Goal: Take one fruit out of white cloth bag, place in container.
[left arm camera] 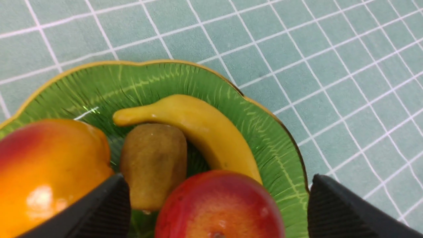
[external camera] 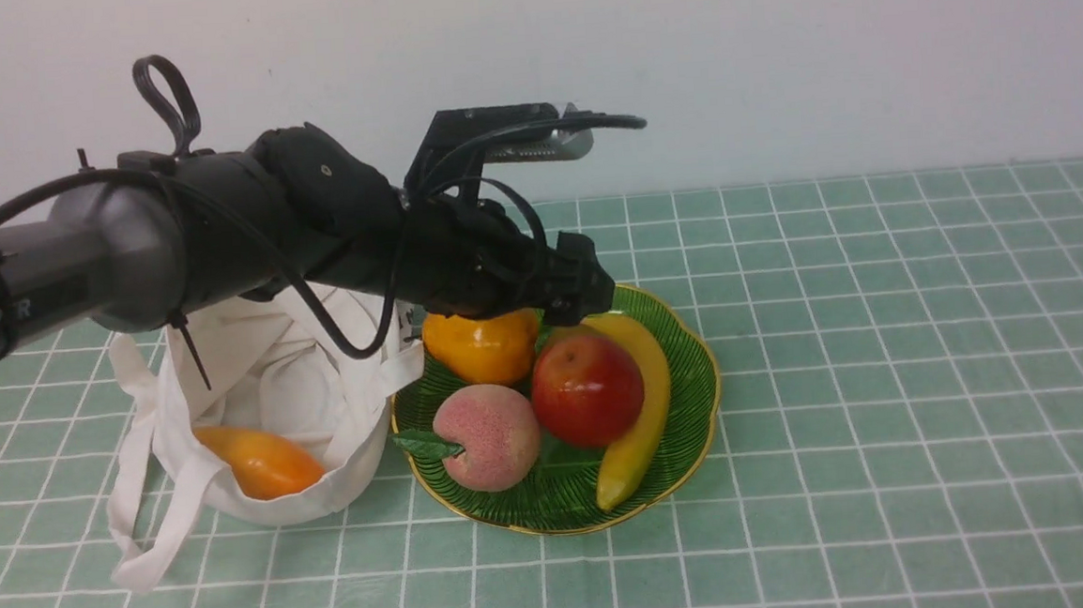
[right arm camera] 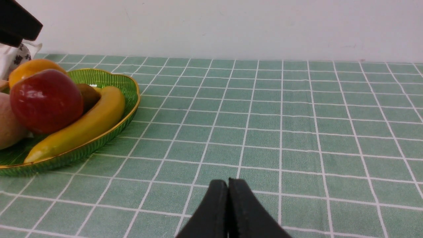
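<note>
The red apple, the fruit (external camera: pixel 587 388), rests in the container, a green leaf-ribbed plate (external camera: pixel 691 370) with a gold rim. Just above it hangs my left gripper (external camera: pixel 583 292). In the left wrist view the gripper (left arm camera: pixel 217 177) is open, its two black fingers (left arm camera: pixel 109 205) standing either side of the apple (left arm camera: pixel 219 205) with a gap on each side. The white cloth bag (external camera: pixel 264 377) stands beside the plate's left rim, partly hidden by my left arm. My right gripper (right arm camera: pixel 228 181) is shut and empty, low over the tablecloth to the right of the plate (right arm camera: pixel 130 96).
The plate also holds a banana (external camera: pixel 641 401), a fuzzy pink peach (external camera: pixel 491 436), an orange-yellow fruit (external camera: pixel 483 345) and a brown kiwi (left arm camera: pixel 153 162). An orange mango-like fruit (external camera: pixel 264 462) lies in the bag. Green checked cloth covers the table; a white wall stands behind.
</note>
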Robot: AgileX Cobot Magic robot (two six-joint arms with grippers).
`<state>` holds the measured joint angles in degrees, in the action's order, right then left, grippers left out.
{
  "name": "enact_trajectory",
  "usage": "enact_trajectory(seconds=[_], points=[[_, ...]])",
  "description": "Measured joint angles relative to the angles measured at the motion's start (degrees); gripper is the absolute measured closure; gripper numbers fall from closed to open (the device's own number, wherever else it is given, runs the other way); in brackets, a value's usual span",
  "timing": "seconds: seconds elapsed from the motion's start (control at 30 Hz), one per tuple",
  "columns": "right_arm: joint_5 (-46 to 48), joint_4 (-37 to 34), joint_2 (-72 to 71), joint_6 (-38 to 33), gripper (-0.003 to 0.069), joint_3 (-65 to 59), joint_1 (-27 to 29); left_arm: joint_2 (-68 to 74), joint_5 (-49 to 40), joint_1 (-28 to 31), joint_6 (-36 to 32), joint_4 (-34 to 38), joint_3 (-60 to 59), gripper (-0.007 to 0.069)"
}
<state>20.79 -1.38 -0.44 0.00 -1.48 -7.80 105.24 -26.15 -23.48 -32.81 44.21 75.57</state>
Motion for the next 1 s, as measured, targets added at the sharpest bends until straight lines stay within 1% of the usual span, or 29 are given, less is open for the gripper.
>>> enact_trajectory(seconds=[0.07, 0.17, 0.2, 0.23, 0.3, 0.33, 0.37, 0.4, 0.43, 0.47, 0.5, 0.53, 0.57, 0.6, 0.63, 0.73, 0.83, 0.93, 1.0], points=[[0.00, 0.00, 0.00, 0.00, 0.0674, 0.00, 0.00, -1.42, -2.84, 1.24, 0.00, -0.07, 0.00, -0.0046], [0.00, 0.00, 0.00, 0.00, 0.0674, 0.00, 0.00, -4.20, -7.27, 3.70, 0.20, -0.35, 0.00, 0.0008], [0.00, 0.00, 0.00, 0.00, 0.0674, 0.00, 0.00, -6.19, -10.44, 5.41, 0.76, -0.39, 0.00, 0.0071], [0.00, 0.00, 0.00, 0.00, 0.0674, 0.00, 0.00, -7.42, -11.71, 6.22, 1.07, -0.39, 0.00, 0.0112], [0.00, 0.00, 0.00, 0.00, 0.0674, 0.00, 0.00, -10.72, -16.78, 9.56, 3.06, -0.70, 0.00, 0.0239], [0.00, 0.00, 0.00, 0.00, 0.0674, 0.00, 0.00, -11.07, -17.26, 9.88, 3.27, -0.70, 0.00, 0.0253], [0.00, 0.00, 0.00, 0.00, 0.0674, 0.00, 0.00, -13.88, -21.41, 12.41, 4.39, -1.30, 0.00, 0.0375], [0.00, 0.00, 0.00, 0.00, 0.0674, 0.00, 0.00, -15.30, -23.49, 13.62, 4.68, -1.76, 0.00, 0.0438], [0.00, 0.00, 0.00, 0.00, 0.0674, 0.00, 0.00, -17.80, -26.72, 15.20, 4.68, -2.54, 0.00, 0.0533], [0.00, 0.00, 0.00, 0.00, 0.0674, 0.00, 0.00, -17.80, -27.27, 15.42, 4.62, -2.68, 0.00, 0.0533], [0.00, 0.00, 0.00, 0.00, 0.0674, 0.00, 0.00, -20.36, -31.13, 16.69, 4.08, -3.96, 0.00, 0.0586], [0.00, 0.00, 0.00, 0.00, 0.0674, 0.00, 0.00, -22.97, -34.84, 17.49, 3.44, -5.65, 0.00, 0.0611], [0.00, 0.00, 0.00, 0.00, 0.0674, 0.00, 0.00, -24.86, -37.36, 17.74, 3.21, -6.99, 0.00, 0.0620], [0.00, 0.00, 0.00, 0.00, 0.0674, 0.00, 0.00, -25.24, -37.82, 17.75, 3.21, -7.28, 0.00, 0.0622], [0.00, 0.00, 0.00, 0.00, 0.0674, 0.00, 0.00, -28.18, -41.22, 17.88, 3.16, -9.71, 0.00, 0.0629], [0.00, 0.00, 0.00, 0.00, 0.0674, 0.00, 0.00, -32.80, -44.15, 17.88, 3.09, -13.28, -0.06, 0.0632], [0.00, 0.00, 0.00, 0.00, 0.0674, 0.00, 0.00, -39.16, -44.43, 18.01, 3.09, -15.72, -2.77, 0.0632], [0.00, 0.00, 0.00, 0.00, 0.0674, 0.00, 0.00, -45.86, -44.43, 18.01, 3.14, -15.99, -8.09, 0.0632], [0.00, 0.00, 0.00, 0.00, 0.0674, 0.00, 0.00, -47.95, -44.43, 18.01, 3.14, -15.76, -10.16, 0.0632]])
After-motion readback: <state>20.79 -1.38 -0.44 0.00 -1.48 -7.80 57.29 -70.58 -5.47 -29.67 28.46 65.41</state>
